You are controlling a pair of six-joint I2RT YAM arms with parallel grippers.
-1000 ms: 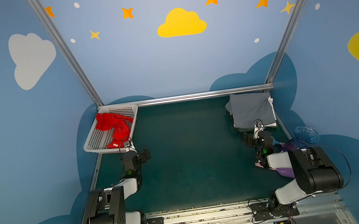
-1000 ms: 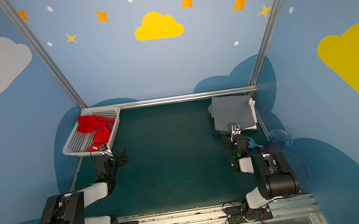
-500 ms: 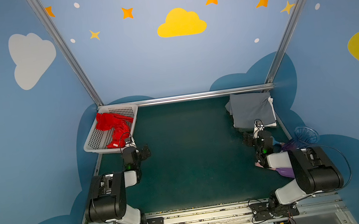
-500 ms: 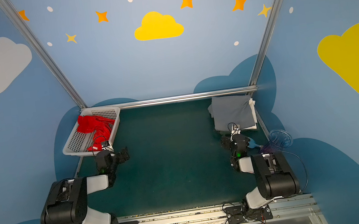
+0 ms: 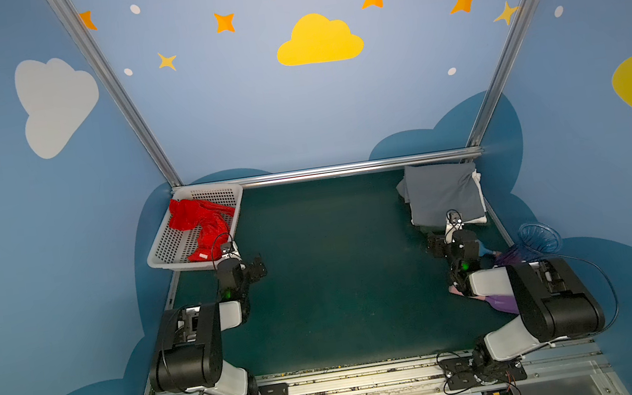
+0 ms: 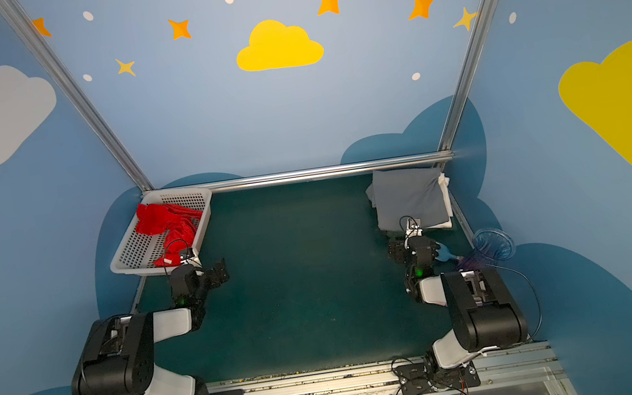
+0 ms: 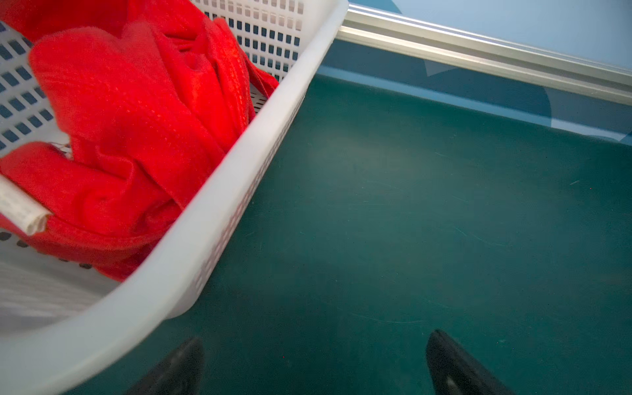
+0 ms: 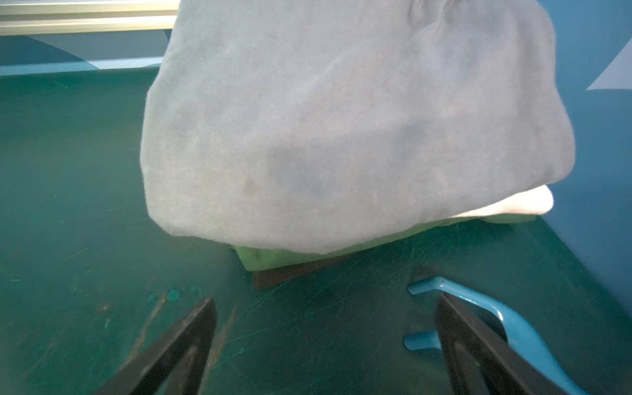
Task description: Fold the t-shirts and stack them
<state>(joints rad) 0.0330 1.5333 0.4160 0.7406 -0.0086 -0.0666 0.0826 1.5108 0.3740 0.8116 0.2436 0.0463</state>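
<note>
Basket [image 5: 168, 248]: far left corner, holding crumpled red shirt [image 5: 200, 223].
Left gripper [image 7: 314, 338]: jaws apart, empty, just beside basket.
Right gripper [image 8: 325, 301]: jaws apart, empty, near stack.
Grey shirt [image 5: 441, 193]: folded, far right corner, lying on white shirt [image 8: 513, 205].

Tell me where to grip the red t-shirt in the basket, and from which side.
I'd grip the red t-shirt at the raised bunched fold in its middle, coming straight down from above. It lies crumpled inside the white basket, whose walls block any sideways approach, and the ridges give open jaws cloth to pinch. The left gripper, open beside the basket, is nearest.
</note>
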